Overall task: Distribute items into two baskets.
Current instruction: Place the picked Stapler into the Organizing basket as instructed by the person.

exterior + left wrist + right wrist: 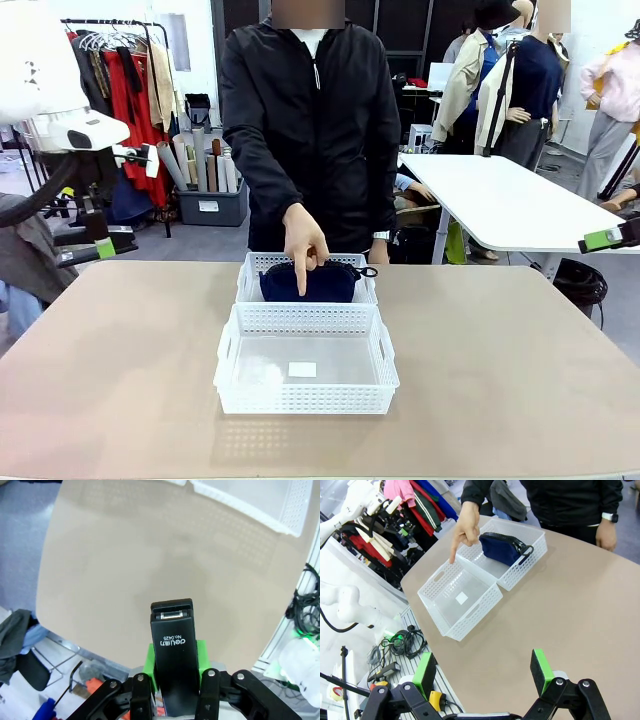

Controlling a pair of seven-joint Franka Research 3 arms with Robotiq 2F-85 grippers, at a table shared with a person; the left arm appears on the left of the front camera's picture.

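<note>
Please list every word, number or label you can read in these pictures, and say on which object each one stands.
"deli" logo, followed by small characters too small to read: on the stapler.
"No.0425": also on the stapler.
White sticker on the bottom of the near basket: too small to read.
Pouch: no lettering can be read.

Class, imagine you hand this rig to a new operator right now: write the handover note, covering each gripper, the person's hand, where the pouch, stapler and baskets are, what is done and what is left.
Left gripper: shut on the black stapler, held above the table.
Right gripper: open, holding nothing, over the table's near side.
Person's hand: pointing a finger down toward the near basket.
Navy pouch: lying in the far basket.
Near basket: nothing in it but a small label.
Done: pouch placed.
Left: probably put the stapler in the near basket, where the person points.
</note>
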